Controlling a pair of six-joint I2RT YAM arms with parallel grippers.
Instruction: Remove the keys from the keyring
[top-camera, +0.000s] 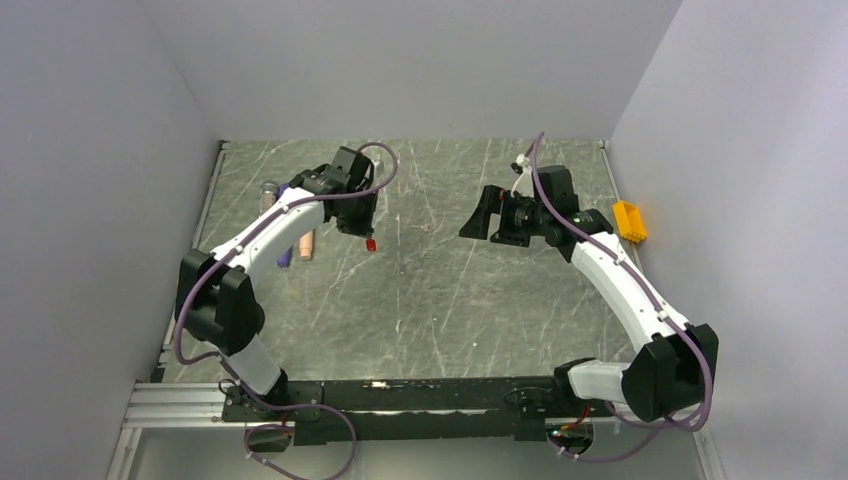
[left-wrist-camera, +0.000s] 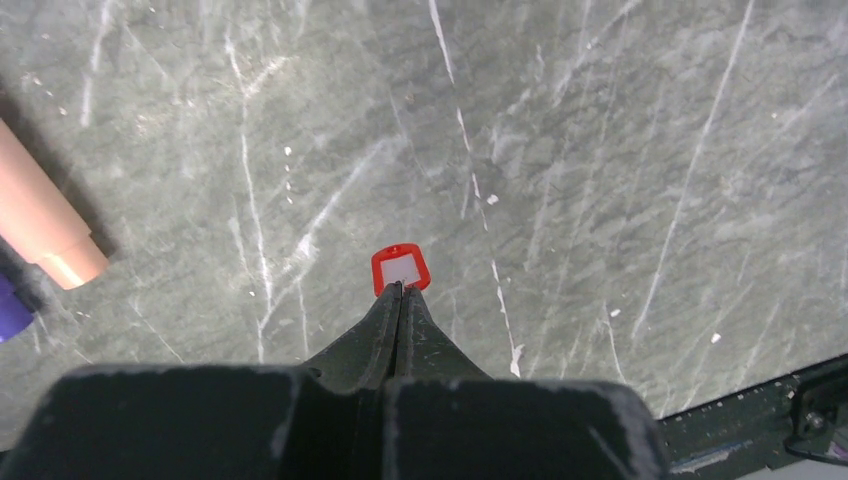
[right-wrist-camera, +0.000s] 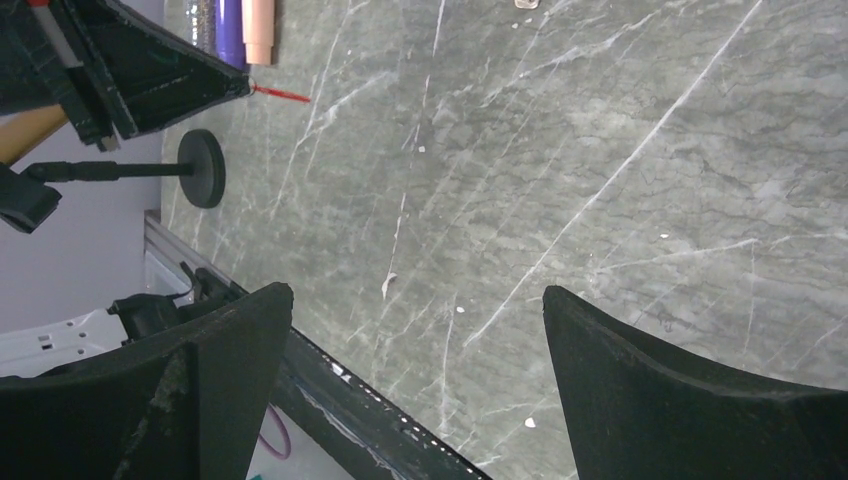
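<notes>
Markers (top-camera: 306, 244) near keyring (top-camera: 371, 243), yellow box (top-camera: 629, 221) well apart

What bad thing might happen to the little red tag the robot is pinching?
The left jaws pinch only one end of the red tag, so it might slip out and drop onto the table. The right jaws stand wide open and are much bigger than the tag, so they may knock it loose.

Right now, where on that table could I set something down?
Free: the broad middle of the table between left arm and right arm. Crowded: pens beside the left gripper pinching the keyring; yellow box at the right edge.
</notes>
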